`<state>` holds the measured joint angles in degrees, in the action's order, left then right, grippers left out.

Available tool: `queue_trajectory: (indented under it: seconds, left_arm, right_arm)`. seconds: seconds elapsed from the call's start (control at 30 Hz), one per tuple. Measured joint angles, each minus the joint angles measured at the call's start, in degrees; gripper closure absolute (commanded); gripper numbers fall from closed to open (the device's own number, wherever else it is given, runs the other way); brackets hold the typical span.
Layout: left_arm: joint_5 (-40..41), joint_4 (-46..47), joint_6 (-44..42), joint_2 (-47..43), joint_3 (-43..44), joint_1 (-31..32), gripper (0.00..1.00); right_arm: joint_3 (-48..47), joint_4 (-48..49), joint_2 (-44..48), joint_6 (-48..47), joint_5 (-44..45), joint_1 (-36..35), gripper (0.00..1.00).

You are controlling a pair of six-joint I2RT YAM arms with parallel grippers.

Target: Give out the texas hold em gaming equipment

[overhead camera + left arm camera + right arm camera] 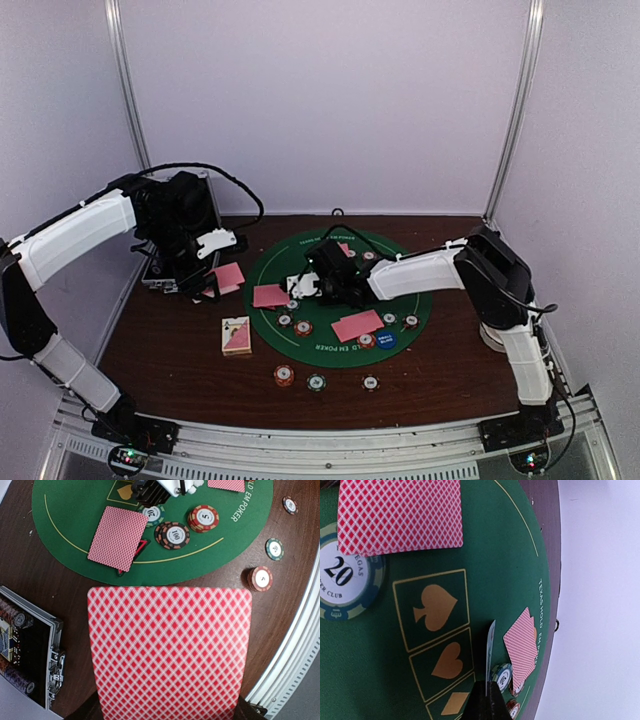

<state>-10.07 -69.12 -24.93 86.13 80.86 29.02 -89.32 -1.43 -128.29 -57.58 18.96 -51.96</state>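
Observation:
My left gripper [207, 280] is partly open around a pink-red-backed card [170, 650] and holds it above the brown table left of the green mat [400, 290]; the card hides its fingers. My right gripper [312, 285] hovers over the mat's middle, shut on a card seen edge-on [490, 647]. Face-down cards lie on the mat at the left [270, 296], front [357, 325] and far side [522, 647]. A black-red triangle [142, 545] peeks from under the left card [116, 537]. Striped chips [203, 518] and a blue disc [386, 340] sit on the mat.
The open silver-edged case [168, 272] stands at the left by my left gripper. A card pack [236, 335] lies left of the mat. Three chips [284, 375], [316, 381], [370, 382] sit on the table in front of the mat. White walls enclose the table.

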Motion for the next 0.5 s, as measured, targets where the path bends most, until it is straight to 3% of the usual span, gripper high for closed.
queue_trajectory:
  seconds: [0.2, 0.23, 0.3, 0.43, 0.47, 0.5]
  left_arm:
    - [0.02, 0.0, 0.0, 0.0, 0.02, 0.0, 1.0]
    - [0.02, 0.0, 0.0, 0.0, 0.02, 0.0, 1.0]
    - [0.0, 0.0, 0.0, 0.0, 0.02, 0.0, 1.0]
    - [0.0, 0.0, 0.0, 0.0, 0.02, 0.0, 1.0]
    - [0.0, 0.0, 0.0, 0.0, 0.02, 0.0, 1.0]
    - [0.0, -0.02, 0.0, 0.0, 0.02, 0.0, 1.0]
  right_arm:
    - [1.22, 1.42, 0.0, 0.55, -0.04, -0.98, 1.0]
    - [1.86, 1.53, 0.0, 0.81, -0.07, -1.25, 0.96]
    - [3.13, 1.44, 0.0, 1.36, -0.02, -1.86, 0.73]
    - [4.13, 1.27, 0.0, 2.86, 1.01, -2.47, 0.42]
    - [4.17, 1.55, 0.0, 3.13, 1.7, -2.67, 0.3]
    - [4.22, 2.19, 0.07, 3.65, 2.29, -2.73, 0.06]
